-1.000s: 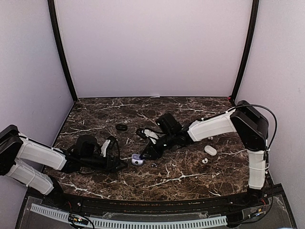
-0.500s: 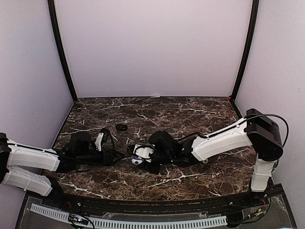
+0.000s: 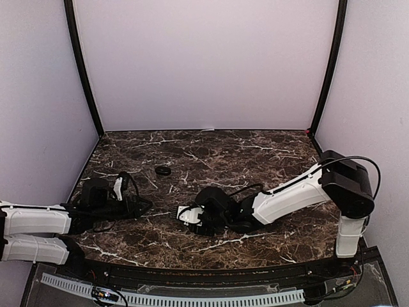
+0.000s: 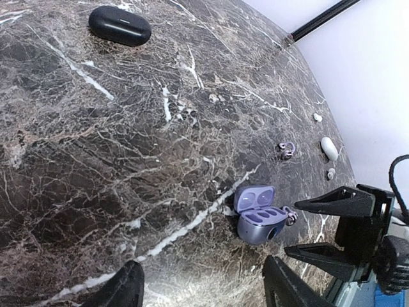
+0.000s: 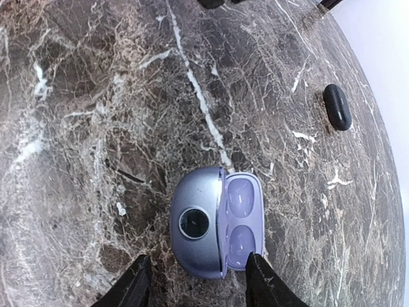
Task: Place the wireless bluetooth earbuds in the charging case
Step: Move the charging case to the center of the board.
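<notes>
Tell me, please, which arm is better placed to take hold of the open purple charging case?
Right. The right hand is open, with the purple case right at its fingertips. The left hand is open too, but the case lies well ahead of it.

polished dark marble-look table point(image 5: 96, 96), smooth satin lavender plastic charging case point(image 5: 198, 224), glossy black oval case point(image 4: 119, 25)

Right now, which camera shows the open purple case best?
The right wrist view: the purple case fills the middle, lid open, both wells empty. The left wrist view shows it smaller and side-on; the top view hardly shows it.
</notes>
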Controlling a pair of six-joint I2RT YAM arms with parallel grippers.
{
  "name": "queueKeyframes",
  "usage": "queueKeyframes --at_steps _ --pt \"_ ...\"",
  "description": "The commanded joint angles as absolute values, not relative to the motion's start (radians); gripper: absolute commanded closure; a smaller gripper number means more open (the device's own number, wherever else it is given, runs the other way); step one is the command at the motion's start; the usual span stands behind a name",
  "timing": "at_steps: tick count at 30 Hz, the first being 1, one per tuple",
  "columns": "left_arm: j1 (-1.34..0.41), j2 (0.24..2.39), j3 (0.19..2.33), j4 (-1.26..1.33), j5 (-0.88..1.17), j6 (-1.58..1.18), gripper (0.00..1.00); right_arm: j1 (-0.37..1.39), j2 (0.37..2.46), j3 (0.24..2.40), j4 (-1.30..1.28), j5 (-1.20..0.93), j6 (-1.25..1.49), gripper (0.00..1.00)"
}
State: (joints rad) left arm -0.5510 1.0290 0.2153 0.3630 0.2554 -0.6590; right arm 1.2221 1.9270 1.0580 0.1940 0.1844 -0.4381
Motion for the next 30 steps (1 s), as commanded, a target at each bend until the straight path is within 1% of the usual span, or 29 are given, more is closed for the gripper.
queueKeyframes --at_steps 1,3,9,19,26,28,30 --pt "-0.524 1.011 0.203 0.344 0.297 -0.672 0.34 1.236 1.975 1.097 0.206 0.229 -0.498 0.51" --pt "-0.515 1.011 0.199 0.344 0.306 -0.676 0.34 1.235 1.986 1.105 0.204 0.228 -0.507 0.51" --pt "-0.501 1.013 0.189 0.353 0.322 -0.677 0.34 1.236 2.028 1.154 0.18 0.238 -0.521 0.56" --pt "-0.472 1.051 0.178 0.4 0.395 -0.69 0.34 1.238 2.047 1.18 0.174 0.264 -0.544 0.73" --pt "-0.47 1.08 0.181 0.436 0.453 -0.689 0.34 1.245 2.012 1.151 0.21 0.281 -0.552 0.76" --pt "-0.471 1.089 0.177 0.478 0.506 -0.679 0.33 1.246 1.99 1.144 0.227 0.282 -0.551 0.77" --pt "-0.471 1.096 0.172 0.533 0.581 -0.664 0.29 1.249 1.967 1.13 0.236 0.282 -0.547 0.78"
